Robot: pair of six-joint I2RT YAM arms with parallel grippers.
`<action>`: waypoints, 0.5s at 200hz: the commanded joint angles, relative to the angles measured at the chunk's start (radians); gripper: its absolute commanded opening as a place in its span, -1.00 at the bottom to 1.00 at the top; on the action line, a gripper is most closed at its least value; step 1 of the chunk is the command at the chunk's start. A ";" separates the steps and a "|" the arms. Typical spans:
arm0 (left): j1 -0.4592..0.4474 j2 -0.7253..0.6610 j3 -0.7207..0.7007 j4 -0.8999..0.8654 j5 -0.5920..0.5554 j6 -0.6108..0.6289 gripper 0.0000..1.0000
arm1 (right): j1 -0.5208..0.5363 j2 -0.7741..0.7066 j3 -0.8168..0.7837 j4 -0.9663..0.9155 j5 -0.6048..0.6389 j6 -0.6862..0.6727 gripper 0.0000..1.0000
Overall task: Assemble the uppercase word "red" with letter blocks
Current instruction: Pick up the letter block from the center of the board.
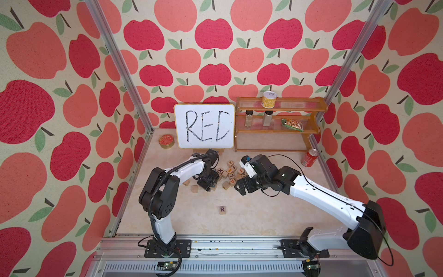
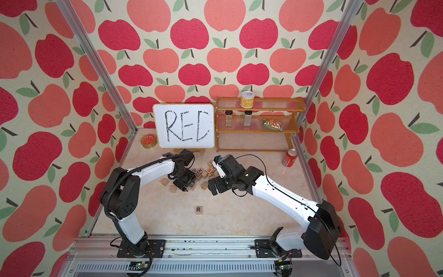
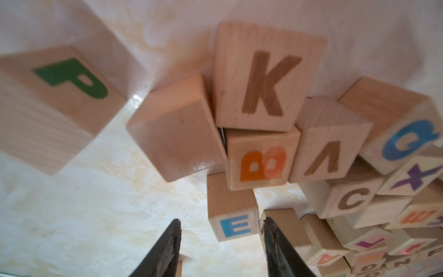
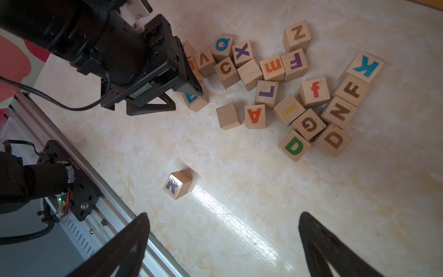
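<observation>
Left gripper (image 3: pixel 222 220) is straddling the blue E block (image 3: pixel 233 223) at the pile (image 4: pixel 273 69), jaws parted: one finger is sitting just beside it, the other standing apart. Right gripper (image 4: pixel 223 239) is hovering over the table (image 4: pixel 239 203), jaws spread wide. Purple R block (image 1: pixel 222 210) is lying alone; green D block (image 4: pixel 294 145) is sitting at the pile's edge
</observation>
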 commanded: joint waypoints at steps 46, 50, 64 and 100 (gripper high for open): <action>0.006 0.046 -0.009 -0.019 0.009 -0.129 -0.05 | -0.010 -0.005 0.009 -0.018 -0.004 -0.017 0.98; 0.006 0.048 -0.009 -0.020 0.007 -0.130 -0.07 | -0.010 -0.006 0.007 -0.018 -0.003 -0.016 0.98; 0.004 0.054 -0.006 -0.025 0.006 -0.123 -0.13 | -0.010 -0.013 0.000 -0.017 0.001 -0.014 0.98; 0.002 0.079 0.003 -0.042 0.005 -0.093 -0.30 | -0.010 -0.029 -0.013 -0.014 0.009 -0.005 0.98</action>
